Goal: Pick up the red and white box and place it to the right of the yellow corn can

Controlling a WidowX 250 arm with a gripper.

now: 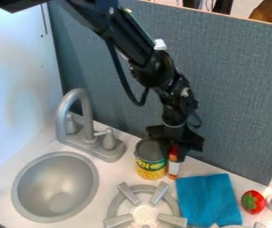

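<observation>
Now your gripper [173, 153] pinches the slim bottle [173, 167]; beside that bottle crowd a cylindrical metal can [150, 161] and soft blue cloth [208, 200].

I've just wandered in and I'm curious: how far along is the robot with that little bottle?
Early, it seems. Done: the gripper is down at the top of the small bottle. In hand: that bottle, though I can't tell whether it's gripped. Left: probably any lifting, as it appears to stand on the counter, between corn can and blue cloth.
</observation>
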